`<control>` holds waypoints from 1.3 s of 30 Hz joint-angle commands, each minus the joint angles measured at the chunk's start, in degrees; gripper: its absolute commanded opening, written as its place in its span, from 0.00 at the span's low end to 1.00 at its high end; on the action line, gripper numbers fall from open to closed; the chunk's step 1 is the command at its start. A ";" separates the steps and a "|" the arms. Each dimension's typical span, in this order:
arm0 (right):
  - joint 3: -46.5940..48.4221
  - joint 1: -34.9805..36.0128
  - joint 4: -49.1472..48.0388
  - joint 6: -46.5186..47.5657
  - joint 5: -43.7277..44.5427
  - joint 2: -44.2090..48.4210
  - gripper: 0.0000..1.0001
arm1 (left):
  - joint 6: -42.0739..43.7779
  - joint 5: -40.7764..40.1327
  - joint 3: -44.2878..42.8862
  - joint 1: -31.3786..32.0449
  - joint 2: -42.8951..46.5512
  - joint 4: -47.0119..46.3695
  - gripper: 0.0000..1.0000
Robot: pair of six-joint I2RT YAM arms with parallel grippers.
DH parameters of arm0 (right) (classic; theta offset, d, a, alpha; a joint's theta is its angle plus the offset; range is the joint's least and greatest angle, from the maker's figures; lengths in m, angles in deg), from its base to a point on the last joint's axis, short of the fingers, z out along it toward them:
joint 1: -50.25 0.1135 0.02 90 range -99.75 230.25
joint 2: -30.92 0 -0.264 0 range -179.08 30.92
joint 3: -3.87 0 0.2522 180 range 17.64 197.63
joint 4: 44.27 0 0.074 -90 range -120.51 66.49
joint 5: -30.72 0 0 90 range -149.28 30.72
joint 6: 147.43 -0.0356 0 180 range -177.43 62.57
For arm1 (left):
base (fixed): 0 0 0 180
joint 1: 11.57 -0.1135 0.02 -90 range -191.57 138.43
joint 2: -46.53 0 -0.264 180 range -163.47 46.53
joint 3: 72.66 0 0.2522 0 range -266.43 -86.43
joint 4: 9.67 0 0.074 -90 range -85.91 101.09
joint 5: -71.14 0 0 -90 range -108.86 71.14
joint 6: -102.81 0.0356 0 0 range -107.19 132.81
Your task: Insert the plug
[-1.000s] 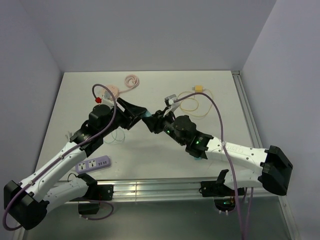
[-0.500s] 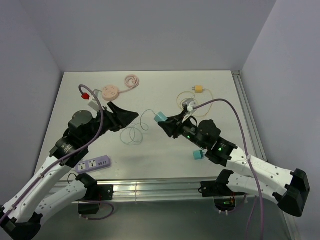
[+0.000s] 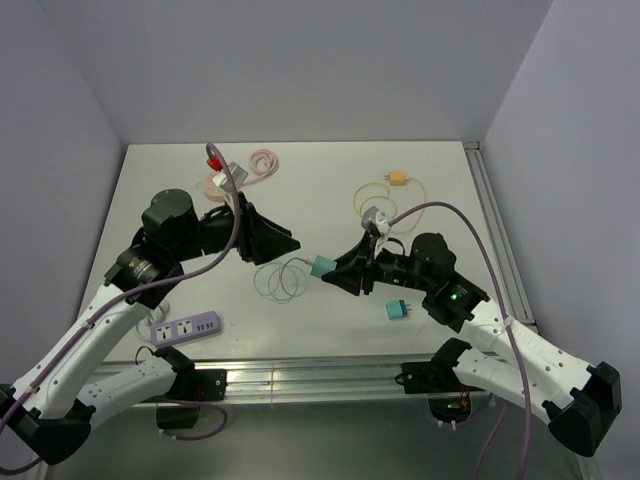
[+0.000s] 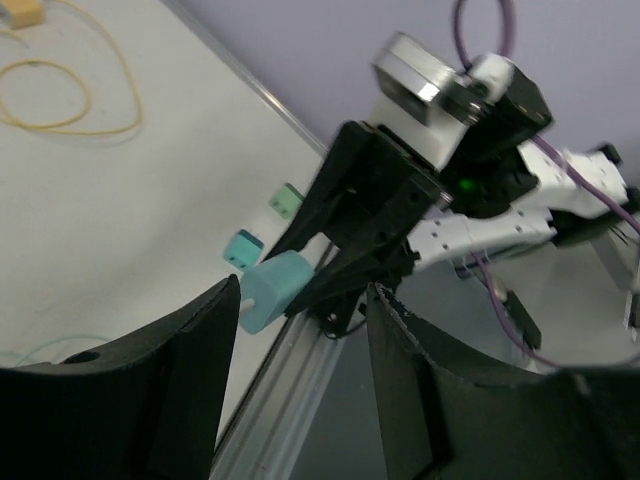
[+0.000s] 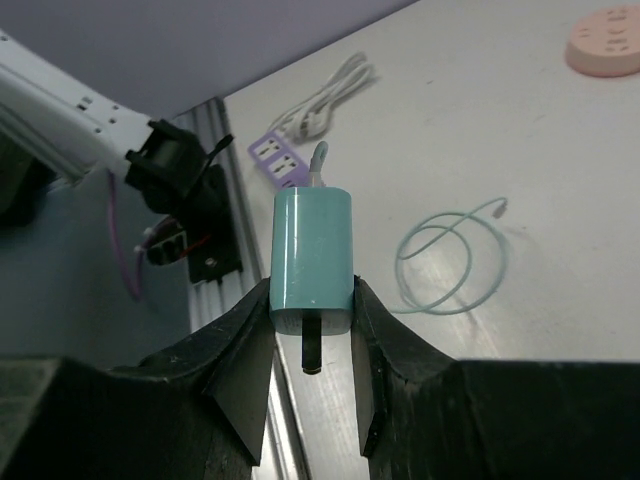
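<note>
My right claw (image 5: 311,318) is pinching the teal plug (image 5: 311,258) by its two broad sides. Both fingers (image 5: 240,355) are pressing against it, and a dark prong is poking out of the end that is facing my wrist. A thin teal cord (image 5: 452,262) is leaving the opposite end and is lying in loose loops on the tabletop (image 5: 520,150) below. Seen from above, I am holding the plug (image 3: 321,266) in the air over the middle of the tabletop, a little toward the near edge, with the right claw (image 3: 332,272) pointing toward the left edge.

My left claw (image 4: 300,340) is hanging about half open and gripping nothing. Its fingers (image 4: 170,390) are framing the plug (image 4: 272,290) across a gap, so the two claws are facing each other without touching. From above, the left claw (image 3: 287,243) is hovering near the plug, on its far left side.

A purple power strip (image 3: 187,327) is lying by the near left corner, with a white cord (image 5: 330,95) beside it. A pink round socket (image 5: 608,40) is sitting toward the far edge on the left half, with a coiled pink cord (image 3: 264,160) just beside it. A yellow plug (image 3: 398,179) and its yellow cord (image 3: 385,210) are lying toward the far right corner. A small green block (image 3: 398,310) is sitting near the near edge, beside my right arm.
</note>
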State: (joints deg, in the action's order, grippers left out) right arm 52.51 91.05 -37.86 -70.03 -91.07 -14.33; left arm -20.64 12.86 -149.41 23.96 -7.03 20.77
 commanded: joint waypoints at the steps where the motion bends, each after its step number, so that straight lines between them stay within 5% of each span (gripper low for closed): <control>1: 4.32 -0.89 0.50 -2.34 -9.68 -0.36 0.00 | 3.92 12.72 0.13 0.33 0.21 -6.84 0.58; 18: 6.96 -2.83 -9.60 -15.35 -22.08 0.43 0.00 | 10.42 13.98 3.13 7.54 0.12 -8.25 0.54; 39: 8.11 -2.83 -14.44 -18.95 -20.50 -1.85 0.00 | 9.20 13.72 2.25 9.82 -1.63 -7.46 0.41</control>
State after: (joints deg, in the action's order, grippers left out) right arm 58.21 88.56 -48.46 -88.11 -112.03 -16.10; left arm -11.77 26.20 -146.17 33.05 -8.41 15.07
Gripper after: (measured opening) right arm 0.387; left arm 0.421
